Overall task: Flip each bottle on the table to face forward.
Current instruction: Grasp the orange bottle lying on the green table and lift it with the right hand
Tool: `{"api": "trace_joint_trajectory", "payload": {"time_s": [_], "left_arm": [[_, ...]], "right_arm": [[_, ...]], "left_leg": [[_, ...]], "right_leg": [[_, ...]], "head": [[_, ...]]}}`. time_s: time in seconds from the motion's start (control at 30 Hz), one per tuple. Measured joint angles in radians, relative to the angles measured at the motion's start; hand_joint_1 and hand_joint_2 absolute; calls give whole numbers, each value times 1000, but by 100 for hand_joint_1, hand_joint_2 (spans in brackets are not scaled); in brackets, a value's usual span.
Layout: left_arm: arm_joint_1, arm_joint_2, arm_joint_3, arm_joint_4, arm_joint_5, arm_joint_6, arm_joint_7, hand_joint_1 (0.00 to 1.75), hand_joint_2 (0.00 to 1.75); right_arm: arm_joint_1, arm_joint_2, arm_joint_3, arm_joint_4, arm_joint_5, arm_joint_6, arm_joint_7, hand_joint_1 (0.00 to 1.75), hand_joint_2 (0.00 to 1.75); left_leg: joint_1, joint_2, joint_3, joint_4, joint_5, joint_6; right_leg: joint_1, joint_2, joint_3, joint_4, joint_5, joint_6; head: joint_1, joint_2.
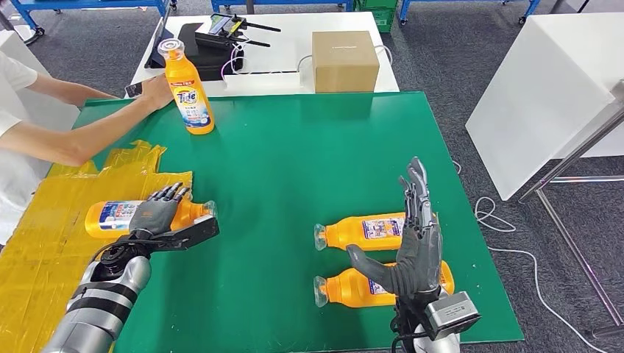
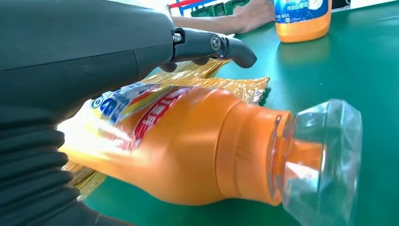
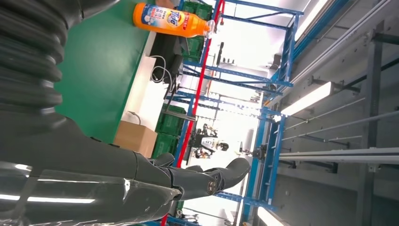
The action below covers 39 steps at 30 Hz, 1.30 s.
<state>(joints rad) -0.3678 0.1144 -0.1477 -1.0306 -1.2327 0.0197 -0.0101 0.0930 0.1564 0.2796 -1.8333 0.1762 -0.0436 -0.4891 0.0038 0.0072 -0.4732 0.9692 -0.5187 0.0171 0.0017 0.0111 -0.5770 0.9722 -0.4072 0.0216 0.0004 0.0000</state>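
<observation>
Bottle (image 1: pixel 121 218) lying on green table (image 1: pixel 294 162), left robot hand (image 1: pixel 158 209) just above it, right robot hand (image 1: pixel 416 235) raised, fingers spread, empty.

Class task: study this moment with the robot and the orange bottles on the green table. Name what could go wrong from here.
1. The left hand hovers over a lying bottle atop crinkled yellow plastic sheet; the round bottle could roll or slide away.
2. The raised right hand hangs over two lying bottles; lowering could knock one.
3. A person's hand is beside the upright bottle, within the workspace.
</observation>
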Motion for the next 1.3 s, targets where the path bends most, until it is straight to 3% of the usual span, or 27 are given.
{"api": "trace_joint_trajectory", "payload": {"time_s": [0.23,0.43,0.57,0.87,0.97,1.17,1.3], "left_arm": [[21,8,-2,-35,101,-27,-30,0,0],[62,19,-1,-106,302,-63,-112,0,0],[114,26,14,-205,483,-84,-192,0,175],[243,14,47,-480,708,-85,-261,0,175],[300,-14,53,-567,792,-89,-288,0,175],[416,-91,65,-697,954,-126,-292,0,175],[472,-132,66,-745,989,-139,-284,0,175]], "right_arm": [[0,0,-3,3,2,0,0,0,175],[0,0,-8,12,3,2,-3,0,175],[0,-1,-10,18,2,4,-9,0,175],[20,-3,-18,18,72,-47,-24,0,175],[26,-12,-19,15,225,-122,3,0,175],[25,-63,-14,15,589,-211,164,0,175],[23,-108,-13,15,694,-223,229,0,175]], "left_leg": [[0,0,0,0,0,0],[0,0,-1,0,0,0],[0,0,-1,0,0,0],[0,0,-2,0,0,0],[0,0,-2,0,-1,0],[-1,0,-3,0,-1,1],[-1,0,-3,0,-1,1]], "right_leg": [[0,0,0,0,0,0],[0,0,-1,0,0,0],[0,0,-1,0,0,0],[0,0,-2,0,0,0],[0,0,-2,-1,0,0],[-1,0,-1,-1,0,0],[-1,0,-1,-1,0,0]], "head": [[0,0],[0,0],[0,0],[0,0],[0,0],[0,0],[0,0]]}}
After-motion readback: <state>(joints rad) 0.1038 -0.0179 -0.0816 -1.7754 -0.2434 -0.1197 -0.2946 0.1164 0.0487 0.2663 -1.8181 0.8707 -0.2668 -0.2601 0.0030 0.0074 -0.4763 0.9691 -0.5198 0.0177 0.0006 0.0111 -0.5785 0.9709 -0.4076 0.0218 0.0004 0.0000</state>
